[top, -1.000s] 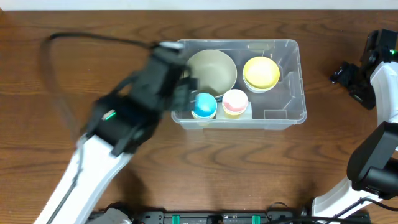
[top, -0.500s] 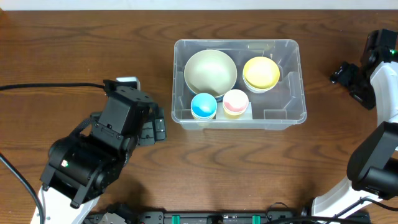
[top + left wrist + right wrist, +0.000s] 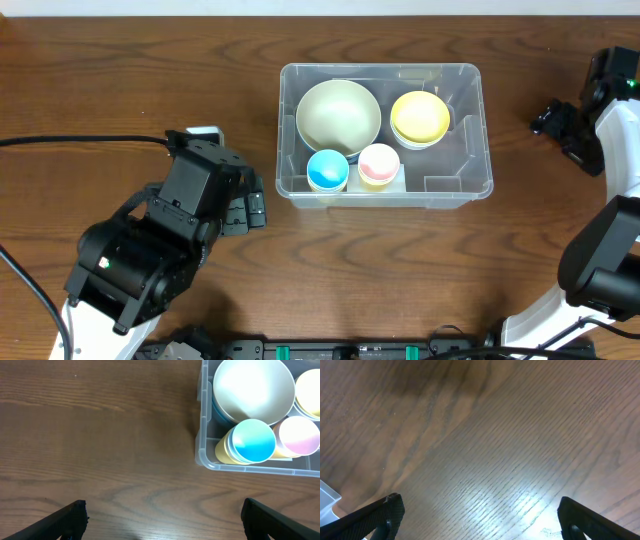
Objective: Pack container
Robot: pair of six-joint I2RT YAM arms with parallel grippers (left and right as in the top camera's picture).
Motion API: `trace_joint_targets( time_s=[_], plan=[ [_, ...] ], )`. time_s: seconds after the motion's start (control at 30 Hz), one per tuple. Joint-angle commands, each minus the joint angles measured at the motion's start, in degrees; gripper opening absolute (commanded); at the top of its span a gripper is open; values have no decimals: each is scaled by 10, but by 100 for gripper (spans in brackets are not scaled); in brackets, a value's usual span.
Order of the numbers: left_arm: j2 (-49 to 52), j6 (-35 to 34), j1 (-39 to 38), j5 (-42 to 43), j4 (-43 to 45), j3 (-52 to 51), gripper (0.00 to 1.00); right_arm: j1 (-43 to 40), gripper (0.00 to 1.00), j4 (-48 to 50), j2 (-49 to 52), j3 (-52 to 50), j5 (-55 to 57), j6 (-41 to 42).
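Note:
The clear plastic container stands at the table's middle back. In it are a large cream bowl, a yellow bowl, a blue cup and a pink cup. The left wrist view shows the container's left wall with the cream bowl, blue cup and pink cup. My left gripper is open and empty, left of the container and apart from it; its fingers frame bare wood. My right gripper is open and empty, right of the container, over bare wood.
A black cable runs from the left edge to the left arm. A corner of the container shows at the left edge of the right wrist view. The table top is dark wood.
A second ago the left arm reached over the container's left side; it has pulled back to the left and now rests still. The right arm has not moved.

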Motion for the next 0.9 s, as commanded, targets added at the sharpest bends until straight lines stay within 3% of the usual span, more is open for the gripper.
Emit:
trace_joint_targets(
  time_s=[0.0, 0.13, 0.23, 0.5, 0.7, 0.87],
  plan=[
    [-2, -3, 2, -11, 0, -5, 98, 0, 99, 1, 4, -3, 4, 10],
    [-18, -3, 21, -11, 39, -32, 98, 0, 99, 1, 4, -3, 4, 10],
    [-59, -2, 57, -3, 130, -94, 98, 0, 99, 1, 4, -3, 4, 10],
    [-215, 14, 184, 81, 385, -372, 98, 0, 99, 1, 4, -3, 4, 10],
    [-360, 107, 232, 153, 565, -566, 98, 0, 99, 1, 4, -3, 4, 10],
    [-486, 120, 248, 157, 633, -665, 98, 0, 99, 1, 4, -3, 4, 10]
  ],
)
